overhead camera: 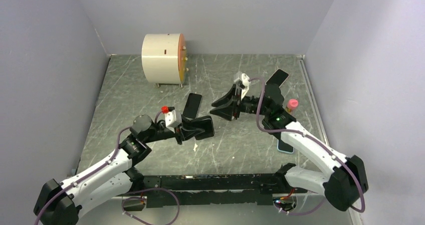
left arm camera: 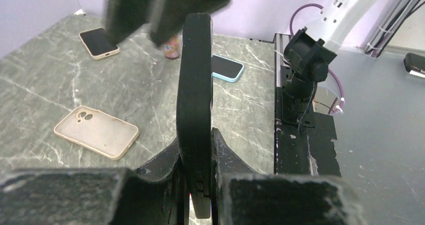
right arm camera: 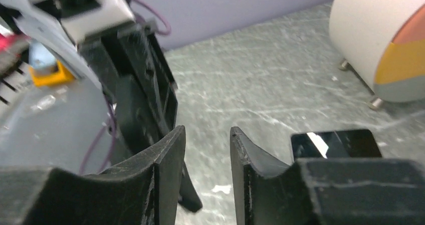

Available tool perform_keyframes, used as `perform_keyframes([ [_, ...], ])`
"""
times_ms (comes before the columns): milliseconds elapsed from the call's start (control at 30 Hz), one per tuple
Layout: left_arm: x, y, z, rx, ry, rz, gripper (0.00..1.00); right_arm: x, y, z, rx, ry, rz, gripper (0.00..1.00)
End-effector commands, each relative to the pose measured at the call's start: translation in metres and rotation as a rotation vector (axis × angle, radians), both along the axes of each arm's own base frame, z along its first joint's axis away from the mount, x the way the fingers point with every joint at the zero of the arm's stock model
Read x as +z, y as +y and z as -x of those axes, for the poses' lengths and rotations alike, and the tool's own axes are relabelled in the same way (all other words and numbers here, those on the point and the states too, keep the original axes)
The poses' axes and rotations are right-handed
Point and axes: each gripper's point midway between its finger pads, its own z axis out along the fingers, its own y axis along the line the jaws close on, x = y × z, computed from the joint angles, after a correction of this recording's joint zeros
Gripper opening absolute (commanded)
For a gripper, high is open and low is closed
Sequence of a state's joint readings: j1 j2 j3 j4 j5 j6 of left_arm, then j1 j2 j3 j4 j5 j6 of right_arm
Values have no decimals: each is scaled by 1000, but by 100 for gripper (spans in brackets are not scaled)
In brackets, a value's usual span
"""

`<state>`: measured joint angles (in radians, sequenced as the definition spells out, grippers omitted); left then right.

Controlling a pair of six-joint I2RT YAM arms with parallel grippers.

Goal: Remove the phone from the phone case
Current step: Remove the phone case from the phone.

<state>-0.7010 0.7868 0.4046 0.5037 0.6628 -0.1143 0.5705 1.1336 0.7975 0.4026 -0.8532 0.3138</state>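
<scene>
A black phone case [left arm camera: 195, 84] stands edge-on in my left gripper [left arm camera: 196, 145], which is shut on its lower end; I cannot tell whether a phone sits inside. From above, the case [overhead camera: 204, 127] is held high over the middle of the table. My right gripper [overhead camera: 221, 109] hovers just right of it, open. Nothing lies between its fingertips [right arm camera: 206, 135], and the case with the left gripper [right arm camera: 143, 94] shows beyond its left finger. A bare black phone [overhead camera: 193, 104] with a glossy screen lies flat on the table behind the case.
A white drum [overhead camera: 163, 58] stands at the back left. Another black phone [overhead camera: 277, 78] and a pink-capped bottle [overhead camera: 291, 104] are at the right. A light-blue phone [left arm camera: 226, 67], an empty beige case [left arm camera: 96, 131] and a beige-cased phone [left arm camera: 98, 42] lie on the table.
</scene>
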Motion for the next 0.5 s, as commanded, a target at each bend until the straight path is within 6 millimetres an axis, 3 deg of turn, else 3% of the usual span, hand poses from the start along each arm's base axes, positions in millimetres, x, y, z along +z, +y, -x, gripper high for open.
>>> perform_keyframes([
  [0,42,0,-11,3,8,72,2,-43,-20,5,-38,-181,163,43],
  [200,48,5,-28,-48,165,142,2,-69,-27,36,77,-286,195,48],
  [467,58,3,-15,-173,217,161,2,-86,-22,30,80,-304,233,49],
])
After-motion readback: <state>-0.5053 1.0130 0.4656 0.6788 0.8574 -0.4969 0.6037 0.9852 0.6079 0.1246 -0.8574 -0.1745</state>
